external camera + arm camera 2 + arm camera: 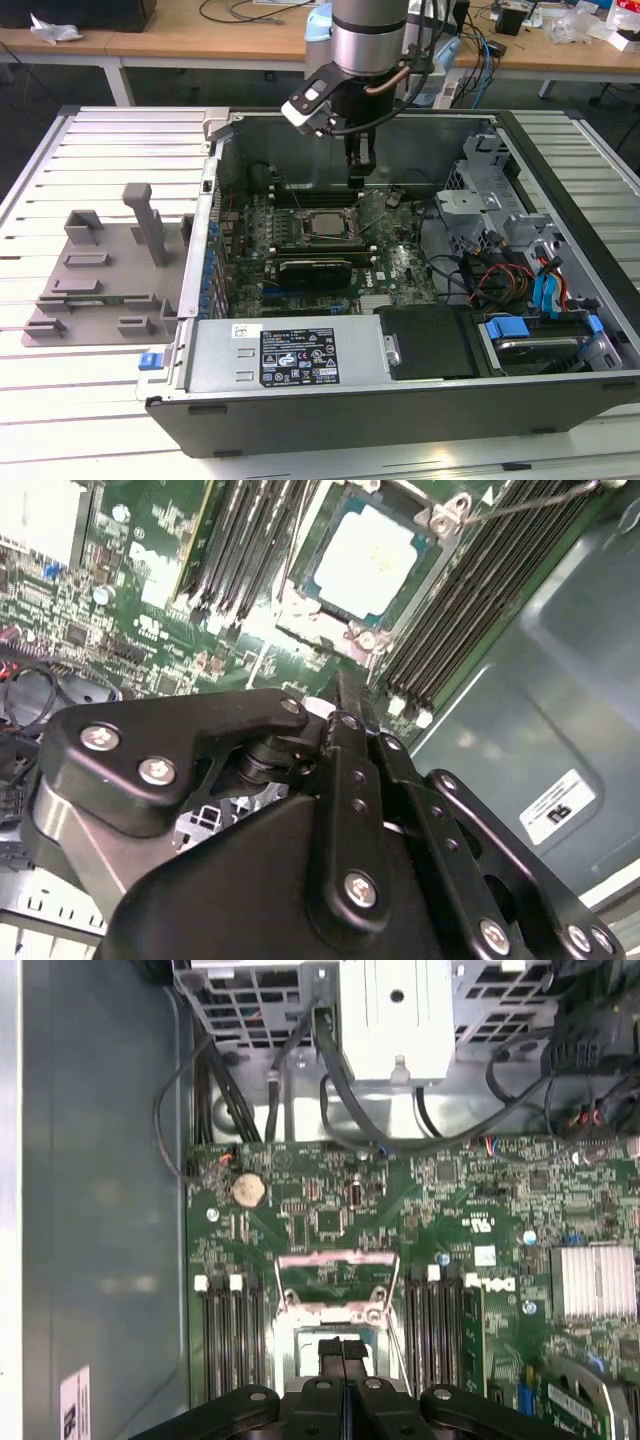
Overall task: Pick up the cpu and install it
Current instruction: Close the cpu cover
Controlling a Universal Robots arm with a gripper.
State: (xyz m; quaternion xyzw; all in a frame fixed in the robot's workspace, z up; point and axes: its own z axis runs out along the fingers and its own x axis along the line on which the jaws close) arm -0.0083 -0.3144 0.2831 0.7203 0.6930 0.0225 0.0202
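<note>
cpu (370, 558): sitting flat in the socket frame (362, 638) on the motherboard, whole silvery top on show, so probably dropped in but not clamped yet

gripper (343, 1358): pinched narrow, nothing in it, hanging above the board by the socket's right side in the exterior view, apart from the chip as far as can be told

why: guessing closed tips make a slim poker for that tight spot

around: ram slots (250, 540) flanking the socket, thin wire lever (540, 497) sticking out past the frame

in the way: black cables (300, 1080) and drive cage (480, 190) crowding the board

off to the side: grey fixture (100, 270) outside the case, exterior view's left, well apart
</note>
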